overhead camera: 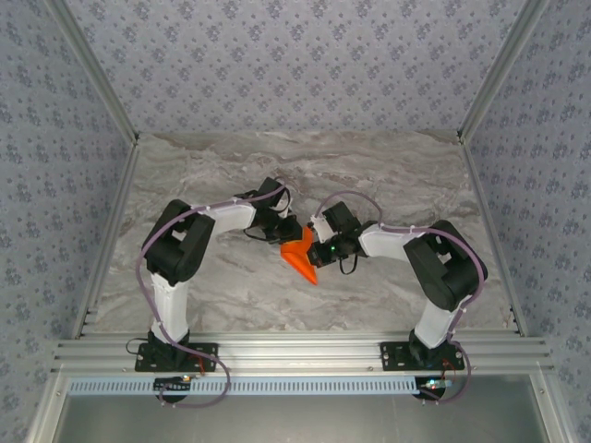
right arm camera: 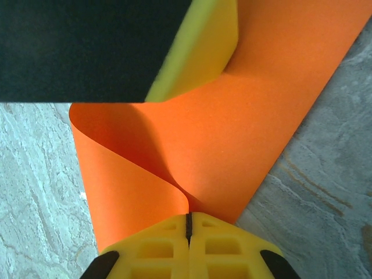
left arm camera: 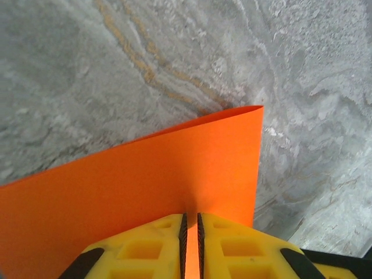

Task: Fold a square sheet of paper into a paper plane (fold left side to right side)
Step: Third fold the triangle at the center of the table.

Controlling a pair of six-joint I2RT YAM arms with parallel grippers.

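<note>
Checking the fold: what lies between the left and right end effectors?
The square sheet of paper bridges the left end effector and right end effector, only the right one pinching it, in the top view.

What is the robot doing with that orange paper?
The robot is folding an orange sheet of paper in the middle of the table. The left gripper is letting go of one edge and the right gripper pinches another, with the paper curved over between them. It is not a plane yet.

Just a grey marble-look tabletop (overhead camera: 231,166), floral-print wall panels (overhead camera: 295,55) all round, aluminium rail (overhead camera: 295,351) up front.
</note>
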